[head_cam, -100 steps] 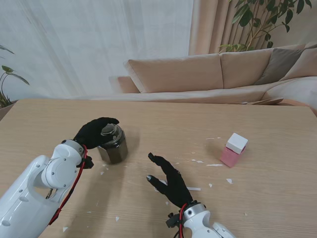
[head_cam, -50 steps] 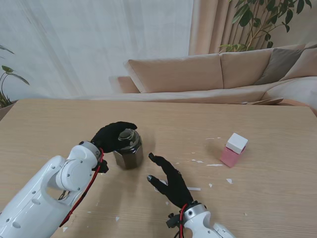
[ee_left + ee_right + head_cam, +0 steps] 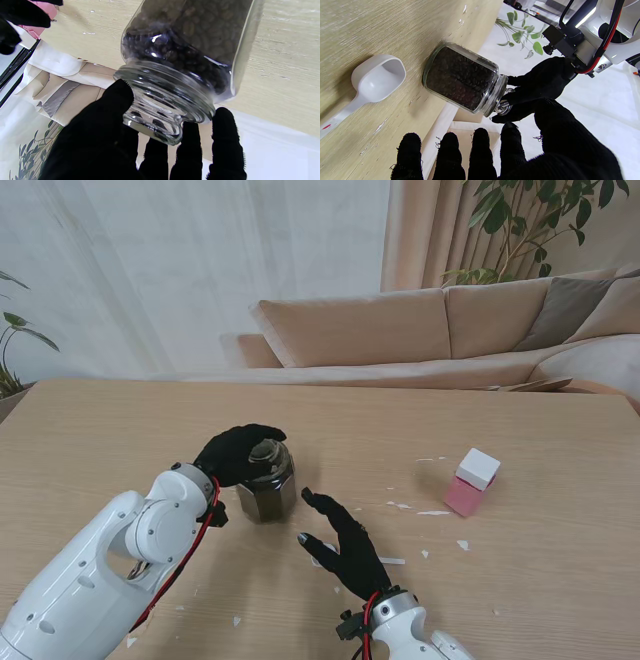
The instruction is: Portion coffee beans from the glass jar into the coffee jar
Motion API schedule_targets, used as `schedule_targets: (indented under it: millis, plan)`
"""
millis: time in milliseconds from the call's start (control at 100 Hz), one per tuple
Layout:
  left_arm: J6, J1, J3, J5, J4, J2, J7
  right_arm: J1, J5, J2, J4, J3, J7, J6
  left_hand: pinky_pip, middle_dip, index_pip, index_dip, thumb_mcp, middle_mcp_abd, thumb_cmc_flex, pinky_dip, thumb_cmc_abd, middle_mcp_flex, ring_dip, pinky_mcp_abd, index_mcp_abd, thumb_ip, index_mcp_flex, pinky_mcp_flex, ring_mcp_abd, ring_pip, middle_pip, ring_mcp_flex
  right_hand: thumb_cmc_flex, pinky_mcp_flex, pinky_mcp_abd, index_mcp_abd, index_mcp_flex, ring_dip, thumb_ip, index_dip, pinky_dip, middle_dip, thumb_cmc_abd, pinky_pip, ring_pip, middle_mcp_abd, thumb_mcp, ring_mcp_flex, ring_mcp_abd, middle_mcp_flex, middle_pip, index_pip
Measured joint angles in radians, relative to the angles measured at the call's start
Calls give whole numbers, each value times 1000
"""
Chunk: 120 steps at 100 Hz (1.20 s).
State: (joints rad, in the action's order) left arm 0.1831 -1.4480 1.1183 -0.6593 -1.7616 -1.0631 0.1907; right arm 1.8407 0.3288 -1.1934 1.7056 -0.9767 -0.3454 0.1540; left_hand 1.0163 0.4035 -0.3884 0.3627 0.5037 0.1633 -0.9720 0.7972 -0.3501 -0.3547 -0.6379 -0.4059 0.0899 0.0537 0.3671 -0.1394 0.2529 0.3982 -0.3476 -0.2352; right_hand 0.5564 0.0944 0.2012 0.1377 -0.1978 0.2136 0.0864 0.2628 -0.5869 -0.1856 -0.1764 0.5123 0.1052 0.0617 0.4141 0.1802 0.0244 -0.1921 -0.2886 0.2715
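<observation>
Pale wood-grain worktop (image 3: 520, 430), flecked with white scraps; beige sofa and sheer curtain behind.

Item 1, left hand (image 3: 232, 455). Black-gloved fingers (image 3: 117, 100) closed around the lid of the glass jar (image 3: 266, 480), thumb on one side, the other fingers on the opposite side of the rim. Change logged: over the last second the hand has carried the jar across the worktop from the robot's left toward the centre, with most of the travel in the first half-second and little in the second. Judgement: the transfer is nearly finished and the jar is being brought within reach of the other hand.

Item 2, right hand (image 3: 345, 545). Fingers spread, holding nothing; position unchanged over the second. It sits at about 5 o'clock from the jar, near it but apart.

Item 3, glass jar. Clear glass, faceted body, glass lid with a knob. The lid is on. Filled almost to the shoulder with dark brown beans. Base appears to rest on the worktop, slightly left of centre.

Item 4, white scoop (image 3: 376, 80). Seen in full from the right wrist only, lying on the worktop beside the jar, bowl empty.

Item 5, pink block with white cap (image 3: 472, 481). At 3 o'clock from the jar, well apart. Whether it is the coffee jar I cannot tell. No portioning has begun.
</observation>
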Motion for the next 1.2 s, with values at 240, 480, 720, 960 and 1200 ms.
schedule_targets:
  millis: [240,480,720,960,1200]
  plan:
    - [-20,14,-2,-12,16,-2,14,2,2,0,3,-1,-3,-1,-134,0,-3,8,18,-45,40,-30,-4,13,0,122,-7,0,-21,82,-13,-8,-4,12,0,0,0,0,0,0,0,0,0,0,0,0,0,0,0,0,0,0,0,0]
    - [-67,11,22,-54,9,5,68,2,5,0,3,-1,-3,-2,-220,0,-3,-1,23,-55,79,-28,-4,22,11,157,-20,0,-44,118,-43,-49,-1,21,0,0,0,0,0,0,0,0,0,0,0,0,0,0,0,0,0,0,0,2]
    - [-95,4,39,-107,-12,16,111,2,7,0,3,0,-4,-2,-272,0,11,-12,23,-61,86,-28,-7,21,11,158,-40,0,-45,121,-45,-71,0,21,0,0,0,0,0,0,0,0,0,0,0,0,0,0,0,0,0,0,0,8]
    - [-99,22,37,-145,-29,27,164,2,7,0,4,-1,-5,-2,-267,0,12,-12,22,-62,65,17,-9,15,4,162,-43,0,-42,101,-46,-70,0,20,0,0,0,0,0,0,0,0,0,0,0,0,0,0,0,0,0,0,0,9]
    - [-100,43,23,-177,-43,33,200,2,5,0,4,-2,-5,-2,-44,13,10,13,22,-15,-1,99,-25,-1,-85,173,-8,1,2,24,-43,80,1,-23,0,-10,0,0,0,0,0,0,0,0,0,0,0,0,0,0,0,0,0,10]
